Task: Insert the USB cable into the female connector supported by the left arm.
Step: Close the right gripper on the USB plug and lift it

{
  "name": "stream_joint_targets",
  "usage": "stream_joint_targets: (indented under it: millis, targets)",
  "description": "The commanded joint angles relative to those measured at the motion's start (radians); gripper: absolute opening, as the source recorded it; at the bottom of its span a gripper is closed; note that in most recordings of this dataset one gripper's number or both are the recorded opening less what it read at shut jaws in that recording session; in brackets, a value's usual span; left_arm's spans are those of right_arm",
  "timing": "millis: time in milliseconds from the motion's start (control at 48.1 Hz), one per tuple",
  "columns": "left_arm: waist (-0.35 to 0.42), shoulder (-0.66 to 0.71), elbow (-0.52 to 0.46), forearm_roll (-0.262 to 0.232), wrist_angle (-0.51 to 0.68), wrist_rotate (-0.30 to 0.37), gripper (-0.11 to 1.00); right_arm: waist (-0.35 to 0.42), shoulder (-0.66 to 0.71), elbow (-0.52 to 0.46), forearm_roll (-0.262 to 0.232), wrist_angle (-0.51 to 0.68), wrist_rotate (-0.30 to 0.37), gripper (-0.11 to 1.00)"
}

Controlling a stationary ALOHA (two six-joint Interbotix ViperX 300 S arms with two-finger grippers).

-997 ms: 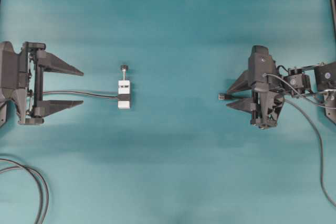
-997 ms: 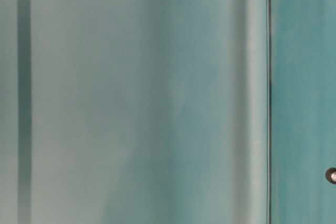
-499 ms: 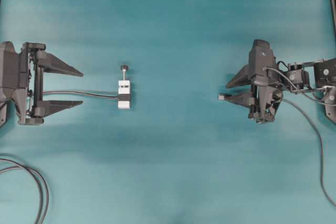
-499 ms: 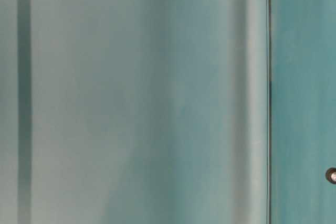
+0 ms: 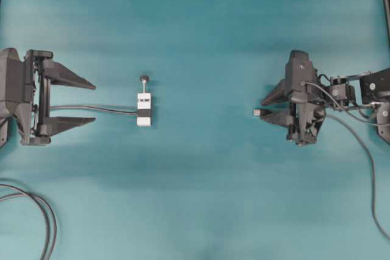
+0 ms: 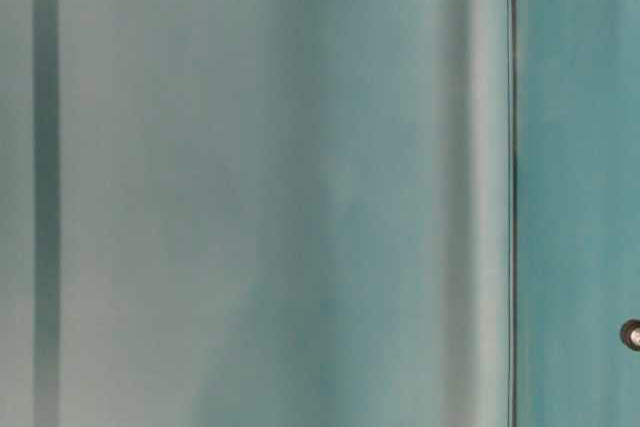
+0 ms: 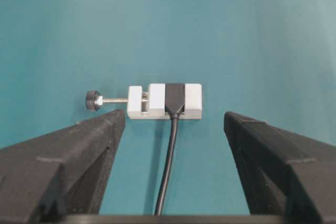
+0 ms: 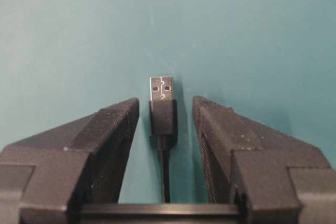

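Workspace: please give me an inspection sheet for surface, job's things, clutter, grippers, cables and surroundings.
Surface: teal table, bare in the middle.
Job's things: white connector block lies flat; USB plug lies flat, metal tip forward.
Clutter: nothing seen.
Grippers: left gripper open, short of the block; right gripper open, straddling the plug, gaps on both sides.
Cables: block's dark cable runs between the left fingers; looped black cable at the corner.
Surroundings: table-level view blurred, only a small round dark knob seen at its right edge.

Teal table [image 5: 201, 199]. On it: white female connector [image 5: 144, 110] w/ knob rod, left of centre, its dark cable running toward left edge; USB cable [image 5: 258, 112] plug right of centre, lying flat; looped black cable [image 5: 42, 214] at near-left corner.
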State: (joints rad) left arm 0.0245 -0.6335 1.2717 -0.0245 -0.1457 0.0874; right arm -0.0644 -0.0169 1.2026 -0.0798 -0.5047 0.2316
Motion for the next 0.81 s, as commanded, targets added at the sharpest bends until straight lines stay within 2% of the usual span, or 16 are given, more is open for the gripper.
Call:
stream_joint_targets:
  millis: [0, 436, 499, 665, 790]
  targets:
    - [0.002, 0.0, -0.017, -0.002, -0.005, -0.011, 0.86, 0.005, -0.006, -0.003, -0.002, -0.009, 0.002, 0.49]
    - [0.017, 0.0, -0.015, -0.002, -0.005, -0.011, 0.86, 0.049, 0.057, 0.006, -0.003, -0.003, -0.006, 0.46]
    - [0.018, 0.0, -0.017, -0.002, -0.005, -0.011, 0.85, 0.058, 0.072, 0.003, -0.002, -0.006, -0.015, 0.42]
    - [0.018, 0.0, -0.018, -0.002, -0.002, -0.009, 0.86, 0.083, 0.075, -0.008, -0.003, -0.008, -0.067, 0.22]
    - [0.02, 0.0, -0.021, -0.002, 0.005, -0.009, 0.86, 0.086, 0.077, -0.015, -0.002, -0.006, -0.087, 0.21]
